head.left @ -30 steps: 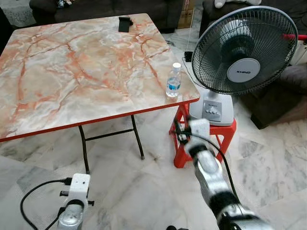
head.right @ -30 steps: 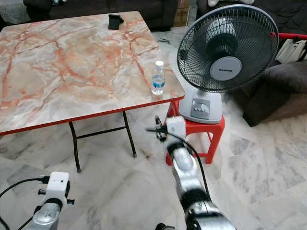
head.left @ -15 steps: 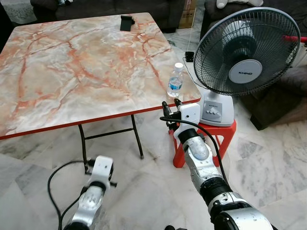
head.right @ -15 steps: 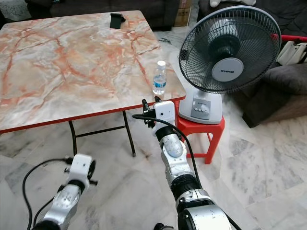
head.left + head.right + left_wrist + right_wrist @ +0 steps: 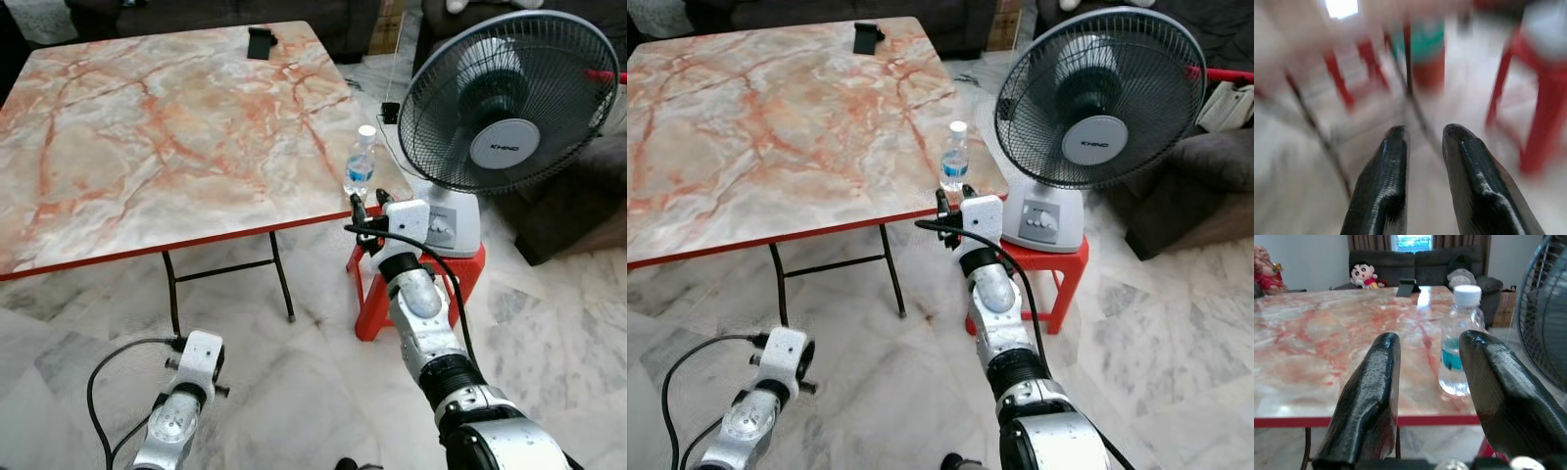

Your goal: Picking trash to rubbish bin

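Observation:
A clear plastic water bottle [image 5: 360, 162] with a white cap and blue label stands upright near the right corner of the marble-patterned table [image 5: 147, 147]. My right gripper [image 5: 368, 202] is raised just below and in front of that table edge, pointing at the bottle. In the right wrist view the gripper [image 5: 1432, 340] is open, and the bottle [image 5: 1459, 340] stands beyond the fingertips, closer to one finger than the other, untouched. My left arm [image 5: 194, 357] hangs low over the floor. The left wrist view is blurred; that gripper [image 5: 1425, 131] shows a narrow gap with nothing in it.
A large standing fan [image 5: 505, 103] sits on a red plastic stool [image 5: 460, 279] right beside the table's corner, close to my right arm. A black phone-like object [image 5: 260, 41] lies at the table's far edge. Dark sofas stand behind. The floor is pale marble tile.
My right gripper has risen and moved forward, from below the table to its edge in front of the bottle. The left arm rose, then sank slightly.

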Robot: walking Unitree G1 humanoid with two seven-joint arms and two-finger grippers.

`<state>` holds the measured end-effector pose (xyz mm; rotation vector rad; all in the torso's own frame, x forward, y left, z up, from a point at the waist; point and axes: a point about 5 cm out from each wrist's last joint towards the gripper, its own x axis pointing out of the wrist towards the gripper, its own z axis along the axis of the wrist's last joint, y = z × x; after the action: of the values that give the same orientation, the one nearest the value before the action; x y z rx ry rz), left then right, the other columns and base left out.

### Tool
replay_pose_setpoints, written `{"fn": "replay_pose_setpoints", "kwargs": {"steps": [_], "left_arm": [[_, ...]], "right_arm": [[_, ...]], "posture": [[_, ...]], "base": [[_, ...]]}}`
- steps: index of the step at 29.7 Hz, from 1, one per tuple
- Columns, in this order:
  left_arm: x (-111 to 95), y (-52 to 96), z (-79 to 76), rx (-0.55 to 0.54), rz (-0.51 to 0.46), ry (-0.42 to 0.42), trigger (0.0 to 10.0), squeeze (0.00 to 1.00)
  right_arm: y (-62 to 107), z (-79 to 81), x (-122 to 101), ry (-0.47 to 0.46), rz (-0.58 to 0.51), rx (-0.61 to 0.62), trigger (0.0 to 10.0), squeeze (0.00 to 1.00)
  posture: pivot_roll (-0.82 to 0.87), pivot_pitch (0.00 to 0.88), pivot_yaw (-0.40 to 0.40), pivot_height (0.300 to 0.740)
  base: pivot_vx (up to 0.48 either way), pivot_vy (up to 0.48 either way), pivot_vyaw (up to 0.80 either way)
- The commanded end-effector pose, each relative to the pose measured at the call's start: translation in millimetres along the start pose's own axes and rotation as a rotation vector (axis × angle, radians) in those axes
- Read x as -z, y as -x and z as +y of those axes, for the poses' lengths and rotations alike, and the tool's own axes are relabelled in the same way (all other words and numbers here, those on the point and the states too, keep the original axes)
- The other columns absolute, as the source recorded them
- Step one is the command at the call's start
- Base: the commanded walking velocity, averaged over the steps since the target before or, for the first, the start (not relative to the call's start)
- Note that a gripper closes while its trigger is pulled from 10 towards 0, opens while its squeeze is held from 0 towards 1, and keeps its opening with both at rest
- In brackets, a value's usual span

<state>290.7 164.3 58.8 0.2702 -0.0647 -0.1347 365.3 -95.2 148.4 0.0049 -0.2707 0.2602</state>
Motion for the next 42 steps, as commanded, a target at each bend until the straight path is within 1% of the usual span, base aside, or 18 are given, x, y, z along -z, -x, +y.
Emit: {"fn": "replay_pose_setpoints", "kwargs": {"steps": [1,2,4,6,7,8,10,14,18,19,22,33,39,41,42], "left_arm": [[-16.9,-2.3,2.6,-0.031,-0.074,-0.001,10.0,0.00],[-16.9,-2.3,2.6,-0.031,-0.074,-0.001,10.0,0.00],[-35.8,-11.4,4.0,-0.081,-0.148,0.000,10.0,0.00],[-38.0,-15.3,2.2,-0.095,-0.158,0.007,10.0,0.00],[-36.2,-19.2,-0.9,-0.104,-0.141,0.016,10.0,0.00],[-37.5,-19.7,-2.0,-0.105,-0.143,0.016,10.0,0.00],[-45.3,-22.0,-4.3,-0.106,-0.165,0.017,10.0,0.00],[-51.4,-24.4,-4.1,-0.105,-0.175,0.014,10.0,0.00],[-62.5,-32.3,0.0,-0.122,-0.201,0.009,10.0,0.00],[-65.7,-34.9,0.4,-0.120,-0.212,0.005,10.0,0.00],[-66.8,-35.9,0.3,-0.118,-0.215,0.004,10.0,0.00],[-67.2,-34.7,-3.3,-0.112,-0.208,0.009,10.0,0.00],[-69.0,-35.8,-3.2,-0.112,-0.211,0.008,10.0,0.00],[-69.6,-36.0,-3.2,-0.113,-0.214,0.007,10.0,0.00],[-69.9,-36.0,-2.9,-0.114,-0.215,0.007,10.0,0.00]], "right_arm": [[-2.4,-4.8,-5.7,-0.006,-0.021,0.021,10.0,0.00],[-2.4,-4.8,-5.7,-0.006,-0.021,0.021,10.0,0.00],[-3.4,-5.4,-6.0,-0.011,-0.019,0.026,10.0,0.00],[-3.6,-4.9,-5.2,-0.012,-0.014,0.028,10.0,0.00],[-3.5,-4.5,-4.8,-0.013,-0.014,0.031,10.0,0.00],[-3.4,-4.5,-4.8,-0.012,-0.014,0.035,10.0,0.00],[-2.8,-5.2,-4.4,-0.010,-0.009,0.042,10.0,0.00],[-1.9,-5.5,-3.2,-0.002,-0.004,0.040,10.0,0.00],[-0.1,-8.9,-2.3,-0.003,-0.008,0.056,10.0,0.00],[-0.3,-10.1,-2.9,-0.022,-0.013,0.065,10.0,0.00],[-0.7,-10.4,-3.1,-0.037,-0.012,0.071,10.0,0.00],[-0.3,-8.3,-2.2,-0.029,-0.007,0.056,10.0,0.00],[-1.5,-8.4,-3.3,-0.035,-0.010,0.060,10.0,0.00],[-1.6,-8.7,-3.3,-0.039,-0.009,0.062,10.0,0.00],[-1.6,-8.3,-2.6,-0.057,-0.004,0.064,10.0,0.00]], "posture": [[0.12,0.153,-0.017,0.740],[0.12,0.153,-0.017,0.740],[0.12,0.145,-0.021,0.740],[0.12,0.143,-0.022,0.740],[0.11,0.138,-0.022,0.740],[0.11,0.133,-0.022,0.740],[0.10,0.127,-0.022,0.740],[0.10,0.123,-0.019,0.740],[0.10,0.111,-0.009,0.740],[0.10,0.109,-0.008,0.740],[0.10,0.104,-0.007,0.740],[0.10,0.093,-0.006,0.740],[0.10,0.102,-0.009,0.740],[0.11,0.106,-0.011,0.740],[0.11,0.106,-0.011,0.740]], "base": [[0.000,0.000,0.00],[0.000,0.000,0.00],[0.000,0.000,0.00],[0.000,0.000,0.00],[0.000,0.000,0.00],[0.000,0.000,0.00],[0.000,0.000,0.00],[0.180,0.000,0.00],[0.271,0.000,0.22],[0.274,0.000,0.00],[0.274,0.000,0.00],[0.292,0.000,0.00],[0.318,0.000,0.00],[0.480,0.000,0.00],[0.480,0.000,0.00]]}}
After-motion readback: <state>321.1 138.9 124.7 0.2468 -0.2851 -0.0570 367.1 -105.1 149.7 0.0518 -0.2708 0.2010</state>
